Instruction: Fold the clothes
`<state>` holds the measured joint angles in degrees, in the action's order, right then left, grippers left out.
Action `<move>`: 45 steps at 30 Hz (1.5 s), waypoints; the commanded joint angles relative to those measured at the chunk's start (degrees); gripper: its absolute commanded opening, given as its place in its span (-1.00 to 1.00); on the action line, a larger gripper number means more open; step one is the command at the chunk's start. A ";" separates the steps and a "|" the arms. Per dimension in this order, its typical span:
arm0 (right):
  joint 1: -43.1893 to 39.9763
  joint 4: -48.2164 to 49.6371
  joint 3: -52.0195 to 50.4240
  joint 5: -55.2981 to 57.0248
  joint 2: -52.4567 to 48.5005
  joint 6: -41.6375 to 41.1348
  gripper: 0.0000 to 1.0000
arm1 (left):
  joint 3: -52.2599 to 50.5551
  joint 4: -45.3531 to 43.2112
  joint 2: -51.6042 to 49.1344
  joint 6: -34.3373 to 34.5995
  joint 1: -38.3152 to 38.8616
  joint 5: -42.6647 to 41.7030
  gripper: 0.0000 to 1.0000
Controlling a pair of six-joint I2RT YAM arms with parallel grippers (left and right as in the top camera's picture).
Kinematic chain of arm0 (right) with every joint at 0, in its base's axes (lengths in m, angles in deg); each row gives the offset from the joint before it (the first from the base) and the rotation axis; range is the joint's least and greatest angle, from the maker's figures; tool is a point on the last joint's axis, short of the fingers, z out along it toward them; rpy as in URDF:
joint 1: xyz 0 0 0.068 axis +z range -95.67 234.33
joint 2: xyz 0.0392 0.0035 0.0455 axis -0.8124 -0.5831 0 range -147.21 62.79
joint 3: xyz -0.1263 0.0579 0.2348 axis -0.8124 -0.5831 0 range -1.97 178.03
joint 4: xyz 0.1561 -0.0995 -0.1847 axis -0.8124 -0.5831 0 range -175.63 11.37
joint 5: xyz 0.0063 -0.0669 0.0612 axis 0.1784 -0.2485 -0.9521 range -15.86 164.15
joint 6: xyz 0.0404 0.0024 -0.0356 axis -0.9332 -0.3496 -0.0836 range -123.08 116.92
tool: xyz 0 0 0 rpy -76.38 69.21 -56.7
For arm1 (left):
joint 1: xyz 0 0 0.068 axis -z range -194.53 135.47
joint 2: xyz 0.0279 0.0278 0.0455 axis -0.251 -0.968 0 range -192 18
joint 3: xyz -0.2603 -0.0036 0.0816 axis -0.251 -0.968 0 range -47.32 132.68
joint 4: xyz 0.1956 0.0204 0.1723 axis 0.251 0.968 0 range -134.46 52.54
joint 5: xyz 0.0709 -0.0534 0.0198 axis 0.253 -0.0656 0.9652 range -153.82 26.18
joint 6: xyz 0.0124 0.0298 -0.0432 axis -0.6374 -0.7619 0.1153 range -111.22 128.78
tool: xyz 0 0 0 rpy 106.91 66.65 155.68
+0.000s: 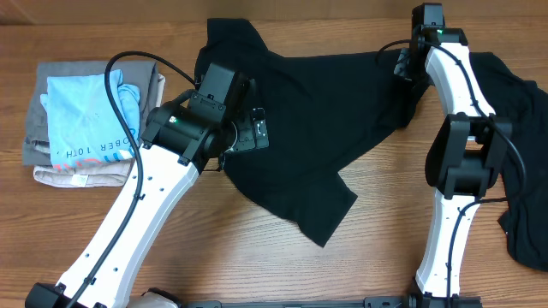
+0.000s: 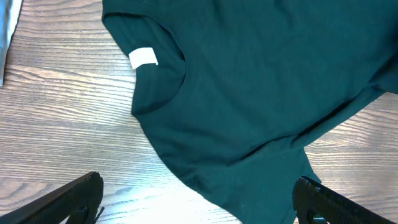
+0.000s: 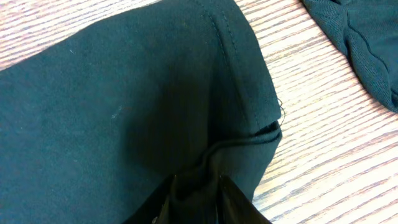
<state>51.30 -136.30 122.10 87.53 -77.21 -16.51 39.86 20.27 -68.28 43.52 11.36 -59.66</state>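
A large black T-shirt (image 1: 317, 103) lies spread across the middle of the table. In the left wrist view its collar with a white label (image 2: 143, 57) faces up. My left gripper (image 1: 244, 133) hangs open over the shirt's left part, near the collar; its fingers (image 2: 196, 199) are wide apart and empty. My right gripper (image 1: 409, 81) is slightly open around the shirt's right hem; the right wrist view shows the fabric (image 3: 155, 99) bunched between the fingers (image 3: 199, 196). A second black garment (image 1: 522, 154) lies at the right edge.
A stack of folded clothes sits at the left: a light-blue shirt with dark lettering (image 1: 86, 115) on top of grey and beige garments (image 1: 38, 145). The second black garment also shows at the top right of the right wrist view (image 3: 360, 43).
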 commanded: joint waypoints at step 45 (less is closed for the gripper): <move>-5.88 -7.32 3.19 -0.11 2.67 1.46 -0.93 | -0.55 -0.20 -0.33 -0.07 0.35 0.92 1.00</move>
<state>47.39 -143.03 123.50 87.64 -77.21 -15.14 39.86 20.27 -68.28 43.52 11.36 -59.66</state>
